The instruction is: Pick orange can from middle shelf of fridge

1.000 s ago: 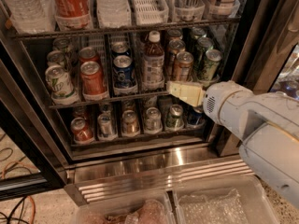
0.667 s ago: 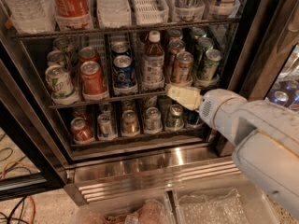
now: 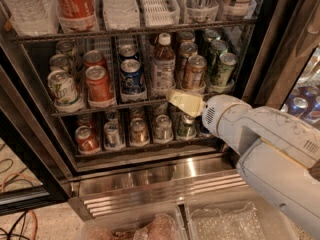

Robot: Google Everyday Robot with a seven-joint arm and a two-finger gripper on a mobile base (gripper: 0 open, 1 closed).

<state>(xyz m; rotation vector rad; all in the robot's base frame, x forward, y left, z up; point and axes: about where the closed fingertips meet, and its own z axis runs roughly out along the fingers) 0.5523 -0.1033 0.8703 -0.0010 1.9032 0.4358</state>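
Note:
The orange can (image 3: pixel 194 71), coppery brown with a silver lid, stands at the front of a lane on the middle shelf (image 3: pixel 100 106) of the fridge (image 3: pixel 150 176), right of a white-capped bottle (image 3: pixel 163 66). A second can like it stands behind it (image 3: pixel 186 53). My gripper (image 3: pixel 175 98), cream-coloured on a white arm (image 3: pixel 260 134), is in front of the shelf's front rail, just below and slightly left of the orange can, holding nothing that I can see.
Red-orange cans (image 3: pixel 97 84), a blue can (image 3: pixel 131 76) and green cans (image 3: pixel 225 66) share the shelf. Large bottles stand above (image 3: pixel 75 4), smaller cans below (image 3: pixel 137 131). The black door frame (image 3: pixel 280 49) is close on the right. Clear bins (image 3: pixel 215 224) lie below.
My gripper and arm have moved left and a little lower, toward the shelf front below the orange can. The cans have not moved.

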